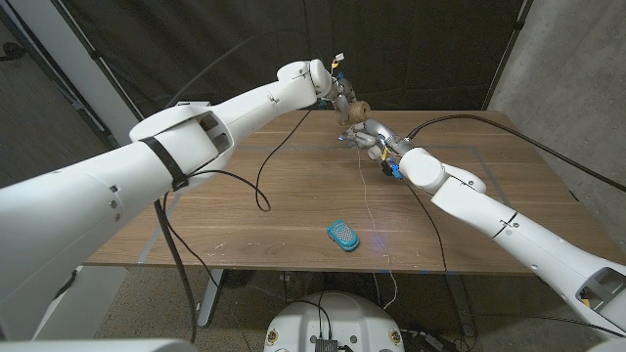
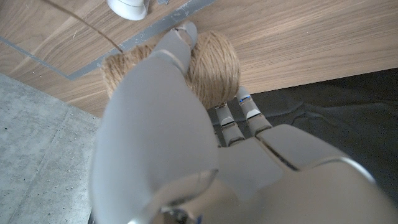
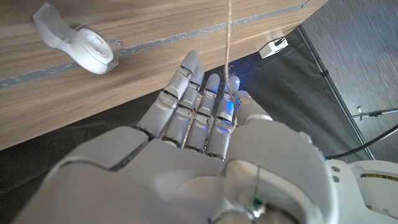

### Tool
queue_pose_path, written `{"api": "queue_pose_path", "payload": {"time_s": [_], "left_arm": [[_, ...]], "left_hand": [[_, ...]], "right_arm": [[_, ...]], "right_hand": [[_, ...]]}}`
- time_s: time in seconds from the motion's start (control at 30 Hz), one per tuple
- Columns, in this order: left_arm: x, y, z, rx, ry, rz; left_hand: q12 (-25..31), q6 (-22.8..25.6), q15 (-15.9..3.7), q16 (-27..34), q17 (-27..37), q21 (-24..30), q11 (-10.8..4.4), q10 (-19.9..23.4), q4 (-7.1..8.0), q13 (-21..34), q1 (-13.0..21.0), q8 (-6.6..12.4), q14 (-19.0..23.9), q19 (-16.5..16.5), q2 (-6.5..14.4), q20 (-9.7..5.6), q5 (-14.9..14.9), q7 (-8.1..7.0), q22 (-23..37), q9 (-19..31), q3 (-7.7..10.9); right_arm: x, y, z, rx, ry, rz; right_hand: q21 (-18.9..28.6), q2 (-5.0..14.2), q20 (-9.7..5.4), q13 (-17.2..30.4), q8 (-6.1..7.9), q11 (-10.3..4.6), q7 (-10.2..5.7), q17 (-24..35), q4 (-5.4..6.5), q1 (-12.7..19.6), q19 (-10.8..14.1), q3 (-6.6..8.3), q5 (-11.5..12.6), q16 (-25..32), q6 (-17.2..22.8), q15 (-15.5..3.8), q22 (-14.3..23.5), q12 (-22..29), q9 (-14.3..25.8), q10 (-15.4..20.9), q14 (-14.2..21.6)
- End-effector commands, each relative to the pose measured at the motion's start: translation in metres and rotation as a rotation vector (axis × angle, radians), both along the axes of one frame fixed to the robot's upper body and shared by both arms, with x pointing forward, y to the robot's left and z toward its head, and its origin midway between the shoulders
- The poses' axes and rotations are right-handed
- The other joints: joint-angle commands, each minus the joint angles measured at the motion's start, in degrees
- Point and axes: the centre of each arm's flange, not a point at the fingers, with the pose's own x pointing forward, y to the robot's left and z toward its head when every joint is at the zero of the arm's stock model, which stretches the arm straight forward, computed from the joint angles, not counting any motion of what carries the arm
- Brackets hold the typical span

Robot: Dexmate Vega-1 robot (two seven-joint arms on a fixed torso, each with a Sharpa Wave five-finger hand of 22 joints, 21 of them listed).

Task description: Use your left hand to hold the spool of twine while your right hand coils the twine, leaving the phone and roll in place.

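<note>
Left hand [image 1: 340, 98] around one twine spool [image 1: 356, 110]

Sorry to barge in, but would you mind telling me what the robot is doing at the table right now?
It is working with twine. The left robot hand grips the spool of twine above the far side of the wooden table. The right robot hand is close beside it, with a strand of twine running past its fingers. A blue phone lies near the front edge, and a white roll stays on the table.
</note>
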Motion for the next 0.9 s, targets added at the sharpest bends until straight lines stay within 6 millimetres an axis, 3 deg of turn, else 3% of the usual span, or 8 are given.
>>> {"api": "queue_pose_path", "payload": {"time_s": [0.03, 0.23, 0.9], "left_arm": [[0.005, 0.002, -0.001, -0.012, 0.006, 0.007], [0.006, 0.002, -0.002, -0.015, 0.009, 0.017], [0.008, -0.003, -0.003, 0.001, 0.011, 0.015]], "left_hand": [[0.3, 5.3, 1.3, 11.9, 5.1, 0.4, 5.48, 6.9, 0.16, 1.2, -4.2, 1.48, 3.8, 0.3, 6.2, 0.43, 0.6, 5.01, 0.1, 2.2, -0.05], [0.3, 5.5, 1.34, 12.2, 5.1, 0.5, 5.49, 6.9, 0.18, 1.3, -4.2, 1.5, 3.8, 0.3, 6.2, 0.46, 0.7, 5.09, 0.1, 2.3, -0.17], [0.3, 5.8, 1.25, 12.8, 4.7, 1.0, 5.37, 7.0, 0.18, 1.3, -4.2, 1.35, 3.7, 0.3, 6.2, 0.52, 1.0, 5.02, 0.2, 2.4, -0.46]], "right_arm": [[-0.007, 0.0, 0.003, -0.009, -0.014, -0.008], [-0.012, -0.002, 0.006, -0.012, -0.024, -0.008], [-0.032, -0.006, 0.015, 0.006, -0.07, 0.029]], "right_hand": [[0.4, 0.75, -2.44, 0.1, 0.17, 0.12, 0.17, 0.1, 0.43, 0.1, 0.6, 0.36, -0.1, -0.2, 0.6, -7.46, 0.3, -0.2, 0.1, 0.9, 0.7], [0.4, 1.03, -2.43, 0.1, 0.1, 0.56, 0.32, 0.4, 0.94, -0.1, 0.7, 0.83, -0.1, -0.2, 1.0, -7.47, 0.3, -0.3, 0.1, 1.3, 0.9], [0.8, 0.47, -2.29, 0.1, 0.04, 0.53, 0.26, 0.9, 0.72, 0.4, 1.6, 1.35, -0.2, 0.1, 2.2, -7.46, 0.4, -0.5, 0.1, 2.4, 2.0]]}}
